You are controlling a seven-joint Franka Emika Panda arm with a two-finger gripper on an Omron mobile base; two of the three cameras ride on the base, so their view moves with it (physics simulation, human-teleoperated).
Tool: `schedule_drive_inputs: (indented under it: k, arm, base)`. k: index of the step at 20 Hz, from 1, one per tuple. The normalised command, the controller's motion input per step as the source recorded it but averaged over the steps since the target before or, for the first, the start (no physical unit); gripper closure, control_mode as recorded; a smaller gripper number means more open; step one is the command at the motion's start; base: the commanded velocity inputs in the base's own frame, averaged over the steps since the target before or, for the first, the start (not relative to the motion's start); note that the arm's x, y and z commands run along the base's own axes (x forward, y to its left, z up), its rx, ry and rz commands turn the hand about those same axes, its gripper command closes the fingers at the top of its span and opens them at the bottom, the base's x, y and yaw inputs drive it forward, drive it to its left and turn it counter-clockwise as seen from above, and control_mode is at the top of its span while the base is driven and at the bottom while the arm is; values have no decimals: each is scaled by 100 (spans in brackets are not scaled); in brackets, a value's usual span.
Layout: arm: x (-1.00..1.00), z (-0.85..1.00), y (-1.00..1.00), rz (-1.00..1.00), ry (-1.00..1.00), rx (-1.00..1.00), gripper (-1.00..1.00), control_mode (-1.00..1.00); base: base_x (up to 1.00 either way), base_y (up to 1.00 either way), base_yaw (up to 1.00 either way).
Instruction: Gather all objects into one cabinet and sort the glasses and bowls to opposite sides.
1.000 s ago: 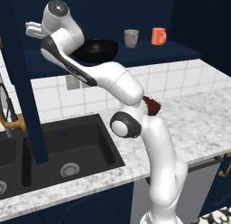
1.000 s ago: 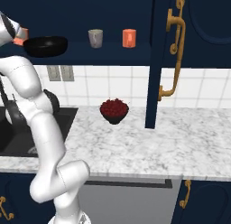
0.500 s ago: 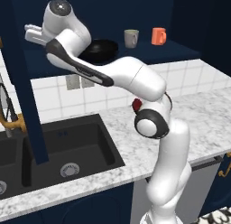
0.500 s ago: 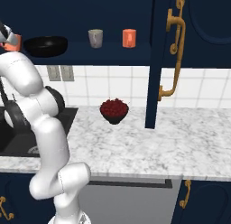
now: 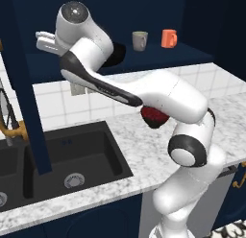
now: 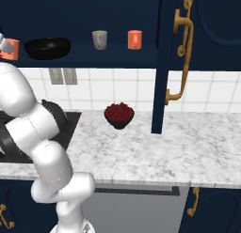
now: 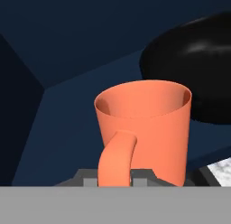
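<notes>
The claw (image 7: 115,179) is pinched on the handle of a bright orange handled mug (image 7: 144,128), its two dark tips showing on either side of the loop at the bottom of the hand view. The mug stands upright with its open mouth up, and a wide, shallow glossy black bowl (image 7: 194,78) sits just beside and behind it. From the right base view, this held orange mug (image 6: 12,49) is at the far left end of the wide dark navy blue wall cabinet (image 6: 94,56), over its long shelf board, with the black bowl (image 6: 47,47) next to it.

Further right along the same shelf stand one pale grey-beige handled mug (image 6: 100,40) and then a second bright orange mug (image 6: 134,39), apart from each other and from the bowl. That makes three mugs counted: two orange, one grey-beige. In the left base view the grey-beige mug (image 5: 140,41) and the second orange mug (image 5: 168,38) show on the shelf beyond the white arm.

There are two bowls. The smaller black bowl heaped with dark red berries stands below on the grey-white marbled table (image 6: 155,147), near the tiled wall and well apart from the cabinet shelf. A black sink basin (image 5: 72,155) is set into the table to the left. An open navy cabinet door with a brass handle (image 6: 181,49) hangs at the right.

No brand, label or writing can be read on anything.
</notes>
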Motion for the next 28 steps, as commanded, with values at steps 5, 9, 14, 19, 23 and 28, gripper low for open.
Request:
schedule_drive_inputs:
  k: [5, 9, 14, 19, 23, 28]
  arm:
    - [-92, 7, -56, 0, -1, 0, 100, -100]
    - [-37, -3, -86, 5, -1, 0, 100, -100]
    - [-2, -11, -99, 11, -1, 2, 100, -100]
    - [0, -25, -94, 19, -12, 0, 100, -100]
    - [-16, -6, -73, 21, -21, -2, 100, -100]
    - [-16, 0, -60, 20, -10, -9, 100, -100]
  base:
    - [0, 0, 0]
    - [0, 0, 0]
    - [0, 0, 0]
    - [0, 0, 0]
    - [0, 0, 0]
    - [0, 0, 0]
